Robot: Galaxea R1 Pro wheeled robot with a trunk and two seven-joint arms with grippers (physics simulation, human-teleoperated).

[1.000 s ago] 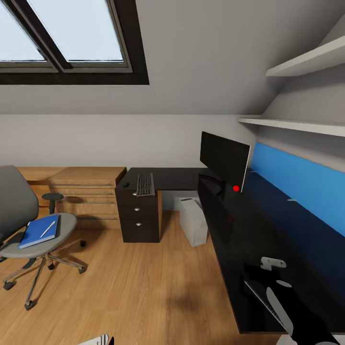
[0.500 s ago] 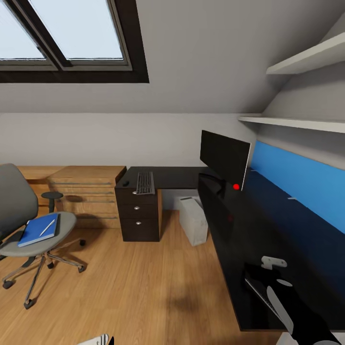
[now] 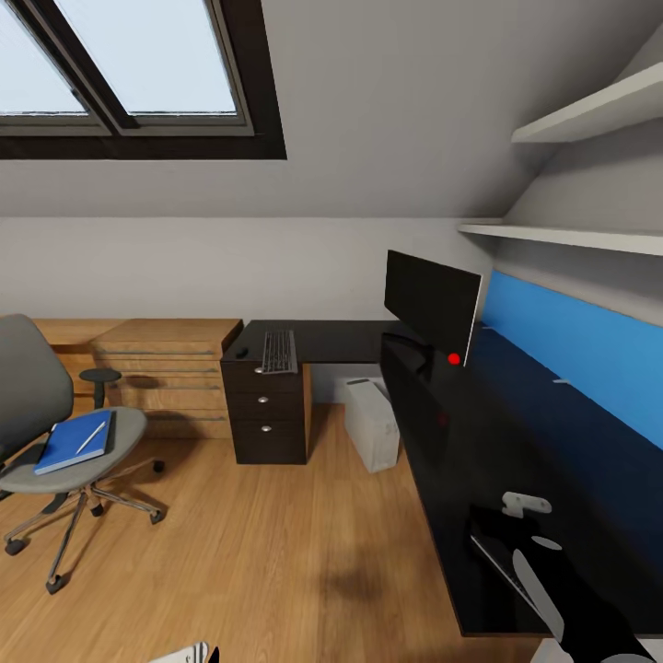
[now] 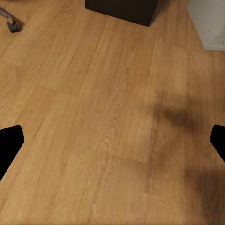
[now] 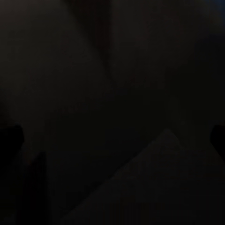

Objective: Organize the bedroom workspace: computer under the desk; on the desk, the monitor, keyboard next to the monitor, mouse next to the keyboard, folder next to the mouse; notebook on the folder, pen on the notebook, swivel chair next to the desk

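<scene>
- The monitor stands on the black L-shaped desk at its far corner, so that point looks met.
- The computer, a pale tower, sits on the floor under the desk, below and left of the monitor; this part also seems done.
- The keyboard lies on the far-left wing of the desk, above the drawer unit, with the small dark mouse just left of it. The keyboard is well apart from the monitor, so it may yet need shifting closer.
- The swivel chair stands at the left, well away from the desk. On its seat lies a flat blue item, likely the notebook on the folder, though I cannot separate the two, with the pen on top.
- Left to do, as I judge it: carry the folder, notebook and pen to the desk and stack them by the mouse, then bring the chair alongside.
- The left gripper hangs over bare wooden floor, its dark fingertips spread wide and holding nothing.
- The right arm lies over the near end of the desk; its wrist view is too dark, so I cannot tell how its claw stands.
</scene>
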